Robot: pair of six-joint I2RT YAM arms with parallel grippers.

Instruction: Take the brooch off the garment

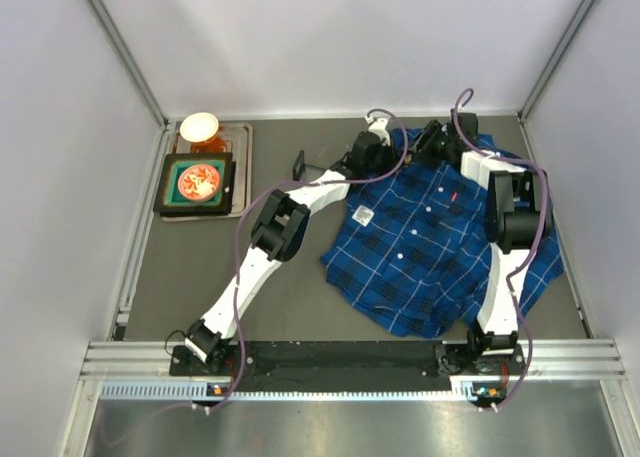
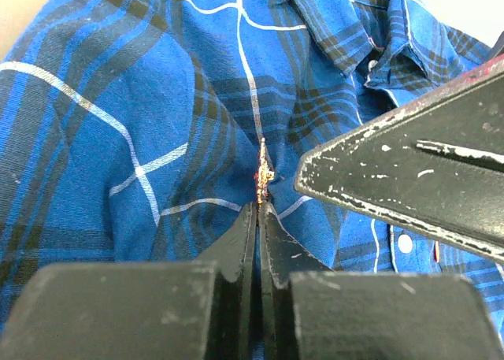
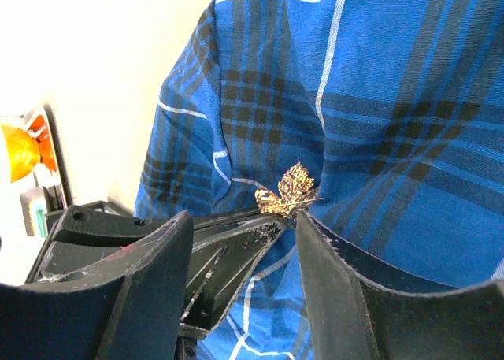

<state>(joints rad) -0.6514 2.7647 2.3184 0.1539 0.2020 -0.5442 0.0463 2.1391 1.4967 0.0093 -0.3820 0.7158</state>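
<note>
A: Status requested: how far along is the job?

B: Late stage, it is judged. The brooch [image 2: 264,173] is seen held in the left gripper's tips, off the shirt [image 1: 440,247], so it is removed already.

A: Where are the grippers placed?

B: Both are positioned at the pin. The left gripper [image 2: 258,218] is shown w/ fingers pressed together, tips right under the brooch; the brooch itself is nipped there. The right gripper [image 3: 244,222] is part open, nothing gripped; its fingers are set either side of the left tips, just below the brooch.

A: So what is counted as done?

B: Approach and removal of the brooch from the shirt. The brooch is held up by the left gripper's tips and shown clearly in the right wrist cam as a gold leaf shape.

A: And what is left?

B: Only the last part, est.: the brooch has to be gripped, prob. by the right gripper; passed over from the left one; then set aside. No drop-off spot is given, though a tray [image 1: 245,167] is seen at far left, well apart from the shirt.
</note>
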